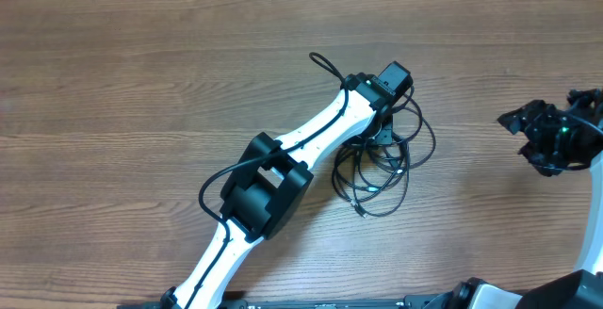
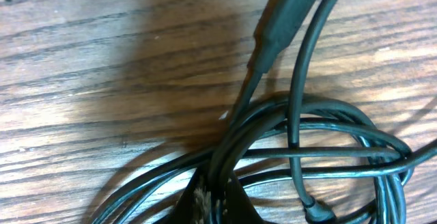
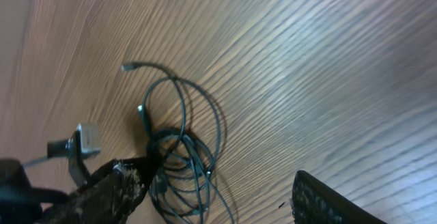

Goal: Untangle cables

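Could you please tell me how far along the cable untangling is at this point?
Done: nothing visible yet; the cables lie in one heap of overlapping loops on the table. In hand: the left tool is down on the heap's upper edge, though whether it grips a cord cannot be told. The right tool hangs open, off to the side. Left: pulling every cord apart.

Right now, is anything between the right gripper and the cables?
Nothing visible. Only bare table lies between the right gripper and the cables; the left arm reaches over them from the other side.
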